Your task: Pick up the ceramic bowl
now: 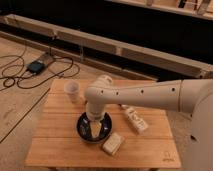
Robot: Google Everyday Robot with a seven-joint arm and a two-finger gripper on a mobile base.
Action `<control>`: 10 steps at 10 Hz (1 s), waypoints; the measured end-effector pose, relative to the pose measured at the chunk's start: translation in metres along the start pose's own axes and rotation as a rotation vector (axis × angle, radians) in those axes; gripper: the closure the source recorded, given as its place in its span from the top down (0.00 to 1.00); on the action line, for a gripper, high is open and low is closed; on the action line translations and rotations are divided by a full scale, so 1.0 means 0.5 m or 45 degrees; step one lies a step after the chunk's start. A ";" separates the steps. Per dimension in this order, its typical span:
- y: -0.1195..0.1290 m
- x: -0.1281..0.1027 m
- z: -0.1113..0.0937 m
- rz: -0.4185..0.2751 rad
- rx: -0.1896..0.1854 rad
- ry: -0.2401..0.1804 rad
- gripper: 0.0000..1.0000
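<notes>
Counter [57, 142]: wooden, lower centre of frame.
Arm [142, 94]: white, reaching in from the right.
Ceramic bowl [83, 130]: dark, glossy, on the counter at centre-bottom.
Gripper [95, 128]: hanging above the bowl; whether spread or closed cannot be told.
Pale block [113, 144]: just right of the bowl.
Cup [72, 91]: whitish, upper left of the bowl.

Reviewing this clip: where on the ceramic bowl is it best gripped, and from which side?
Pinch the rim wall of the ceramic bowl from straight above: it sits upright, shallow and open, likely too wide to span. The gripper hangs above it, near the middle. Avoid the rim beside the pale block.
</notes>
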 end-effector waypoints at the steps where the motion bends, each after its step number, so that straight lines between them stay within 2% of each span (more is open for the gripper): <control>1: 0.000 0.000 0.000 -0.001 0.000 0.001 0.74; 3: -0.010 0.012 -0.001 -0.002 0.008 0.026 0.74; 4: -0.028 0.034 0.003 0.001 0.003 0.067 0.74; 7: -0.084 0.058 0.035 -0.041 -0.018 0.116 0.74; 10: -0.137 0.088 0.064 -0.039 -0.024 0.144 0.74</control>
